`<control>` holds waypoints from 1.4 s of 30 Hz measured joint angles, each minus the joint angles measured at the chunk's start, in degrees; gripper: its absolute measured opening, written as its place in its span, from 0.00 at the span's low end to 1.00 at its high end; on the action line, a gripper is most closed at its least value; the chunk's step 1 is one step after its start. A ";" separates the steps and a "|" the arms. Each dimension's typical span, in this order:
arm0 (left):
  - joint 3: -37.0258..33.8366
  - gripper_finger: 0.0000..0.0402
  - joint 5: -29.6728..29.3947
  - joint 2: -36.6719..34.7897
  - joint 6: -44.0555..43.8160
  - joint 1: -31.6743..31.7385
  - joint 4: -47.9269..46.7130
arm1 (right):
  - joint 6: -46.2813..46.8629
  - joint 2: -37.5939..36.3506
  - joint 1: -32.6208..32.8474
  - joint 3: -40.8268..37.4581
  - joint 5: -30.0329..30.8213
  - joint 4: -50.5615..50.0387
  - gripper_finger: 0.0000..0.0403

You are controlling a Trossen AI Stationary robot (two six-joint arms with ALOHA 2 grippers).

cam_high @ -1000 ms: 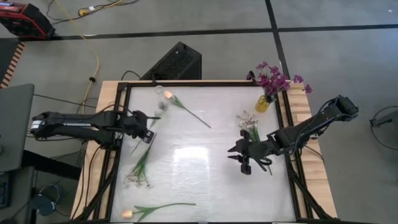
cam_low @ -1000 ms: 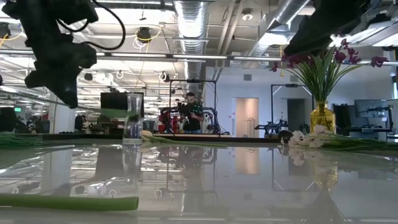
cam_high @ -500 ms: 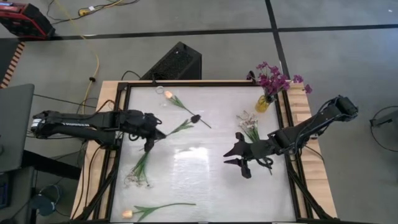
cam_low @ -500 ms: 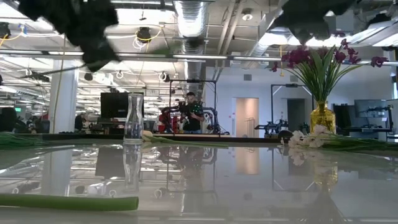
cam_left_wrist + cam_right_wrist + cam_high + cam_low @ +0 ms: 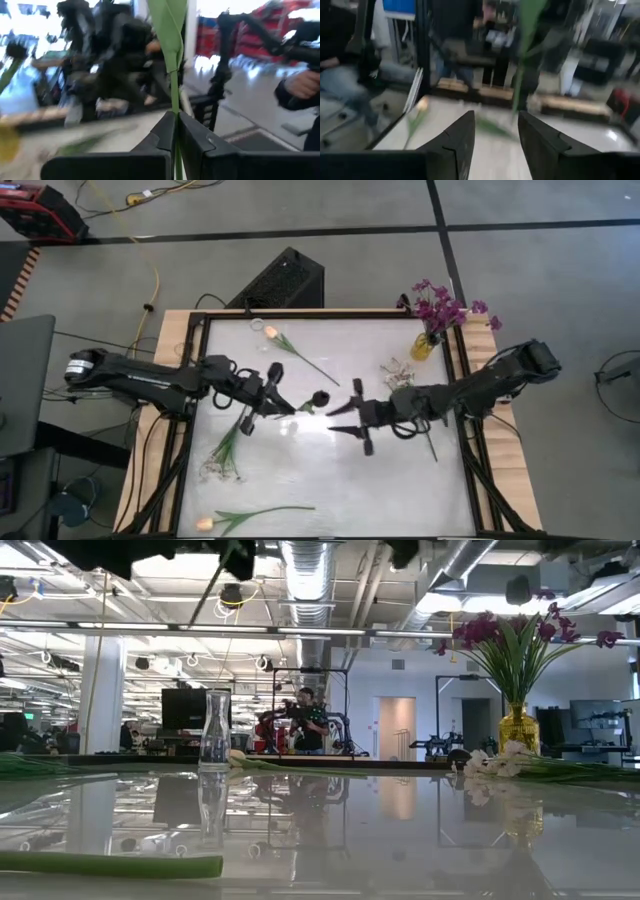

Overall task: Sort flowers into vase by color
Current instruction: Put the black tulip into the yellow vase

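My left gripper hovers over the table's middle, shut on a green stem that ends in a dark bloom. My right gripper is open, just right of that bloom, fingers pointing toward it. A yellow vase holding purple flowers stands at the far right corner. A clear glass vase stands at the far left. Tulips and white sprays lie flat on the table. My left gripper pinches the green stem between its two fingers, coming about level from the table's left. The stem runs on past the fingertips toward the table's right, leaf and bloom beyond. The flower is lifted clear of the table.
A raised black frame rims the glossy white table. A green stem lies close to the near edge. Bare tabletop lies between the right arm and the near edge. A person stands far off in the room behind.
My left gripper has carried the flower up and toward the table's middle, and the bloom has swung round toward the right arm. My right gripper has moved toward the table's left, toward the bloom, staying open.
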 joint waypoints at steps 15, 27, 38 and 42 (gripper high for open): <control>2.38 0.00 2.12 9.65 -1.69 0.04 9.10 | -8.46 7.86 -2.25 11.83 -2.85 -0.68 0.52; 2.36 0.00 1.17 9.82 -1.30 0.09 9.93 | -7.01 8.30 -4.11 12.72 -2.80 -1.93 0.40; 2.36 0.02 -5.89 9.84 -1.30 0.09 9.58 | -6.65 6.64 -4.13 12.72 -1.81 -5.11 0.06; 2.36 0.10 -7.38 9.61 -0.98 0.13 6.54 | -2.47 1.88 -3.35 12.70 0.65 -13.81 0.08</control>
